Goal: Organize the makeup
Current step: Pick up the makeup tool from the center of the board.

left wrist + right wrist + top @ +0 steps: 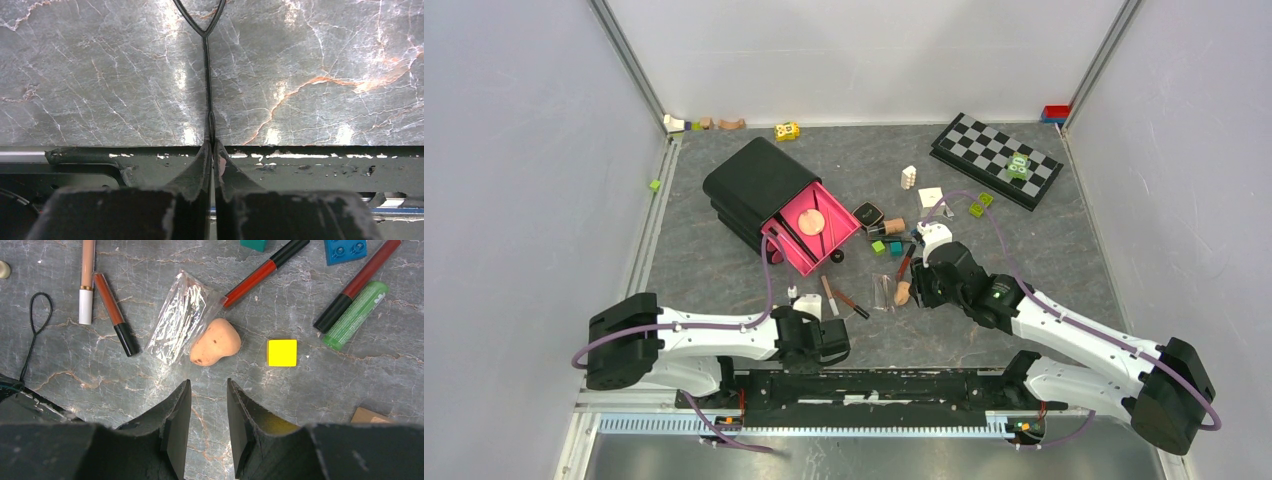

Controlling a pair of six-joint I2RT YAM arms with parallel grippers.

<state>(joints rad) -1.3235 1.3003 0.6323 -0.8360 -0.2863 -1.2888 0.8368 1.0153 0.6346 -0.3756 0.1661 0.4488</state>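
My left gripper (pixel 212 145) is shut on the tail of a thin black wire tool (pixel 205 75) that runs away from the jaws to a loop; the loop (pixel 39 310) lies on the table in the right wrist view. This gripper sits low by the near rail (pixel 822 340). My right gripper (pixel 209 382) hangs open and empty just short of the peach sponge (pixel 216 342), also seen from above (pixel 903 293). Around the sponge lie a clear wrapper (pixel 182 317), a red tube (pixel 265 270), a brown tube (pixel 114 312), a beige pencil (pixel 86 285), a green tube (pixel 356 315) and a dark red tube (pixel 357 282).
A black box with an open pink drawer (pixel 796 250) holds a peach puff (pixel 810 221). A black compact (pixel 868 213) lies beside it. A chessboard (pixel 996 158) sits at the back right. A yellow block (pixel 282 352) and a blue block (pixel 345 250) lie among the tubes.
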